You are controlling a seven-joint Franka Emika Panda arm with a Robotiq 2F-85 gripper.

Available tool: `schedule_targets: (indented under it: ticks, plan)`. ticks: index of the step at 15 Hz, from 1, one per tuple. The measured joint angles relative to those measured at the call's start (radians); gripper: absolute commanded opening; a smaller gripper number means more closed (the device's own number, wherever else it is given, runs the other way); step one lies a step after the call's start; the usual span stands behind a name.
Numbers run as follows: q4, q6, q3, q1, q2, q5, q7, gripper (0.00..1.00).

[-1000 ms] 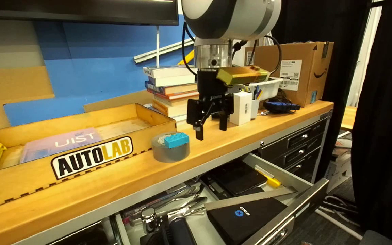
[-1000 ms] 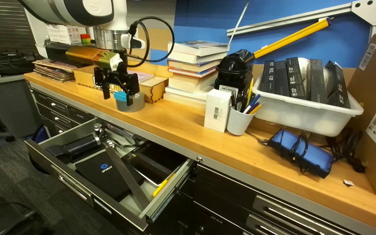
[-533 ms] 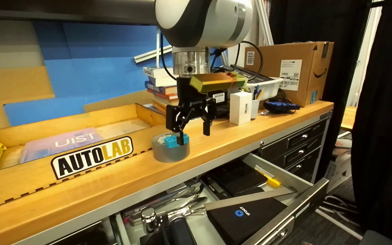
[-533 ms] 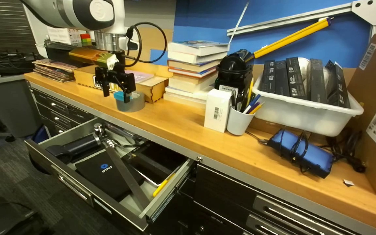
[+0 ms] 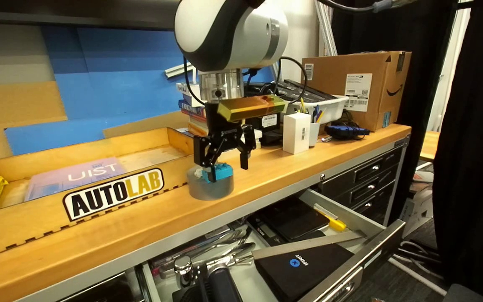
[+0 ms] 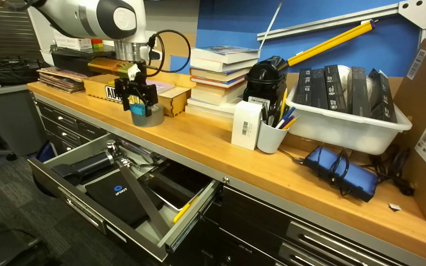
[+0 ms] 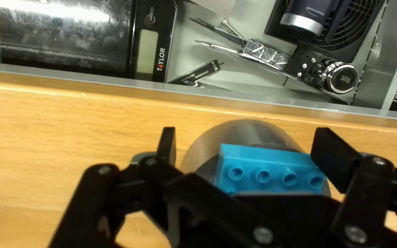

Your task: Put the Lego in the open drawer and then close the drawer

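Shifting leftward and slightly down in an exterior view since the earlier frame, the gripper point(image 5: 228, 172), lettered ROBOTIQ, is hovering at the Lego point(image 7: 264, 175). Its fingers point(image 7: 166, 143) are standing spread, one leaving a clear gap beside the blue Lego, the other overlapping its opposite end in the wrist view; whether it is touching cannot be told. The Lego is lying on the grey tape roll point(image 5: 212, 191), which is resting near the front edge of the tabletop point(image 5: 153, 226). Toward the back edge, a wooden tray point(image 5: 176, 174) is displaying AUTOLAB in black and gold and holding a lilac booklet point(image 5: 65, 184) reading UIST. Beneath the front edge, the open drawer point(image 6: 50, 181) is jutting out. Inside, a black case point(image 5: 292, 281) is showing IFIXIT beside a blue emblem point(image 5: 294, 263), a scale point(image 7: 165, 34) is bearing TAYLOR, a slim tool point(image 7: 198, 73) is carrying STAINLESS HARDENED, and a round metal cap point(image 7: 342, 78) is reading 500g. Near the right edge in an exterior view, a cardboard box point(image 5: 333, 75) is wearing the Amazon smile; the print on its white label point(image 5: 358, 92) is proving too small to read.
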Motion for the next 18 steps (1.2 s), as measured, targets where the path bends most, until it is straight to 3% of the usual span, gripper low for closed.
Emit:
schedule_targets:
  ticks: [11, 18]
  plan:
    - [0.118, -0.154, 0.013, 0.007, 0.06, 0.026, -0.026, 1.0]
    - [0.17, -0.179, 0.015, 0.009, 0.105, 0.031, -0.03, 1.0]
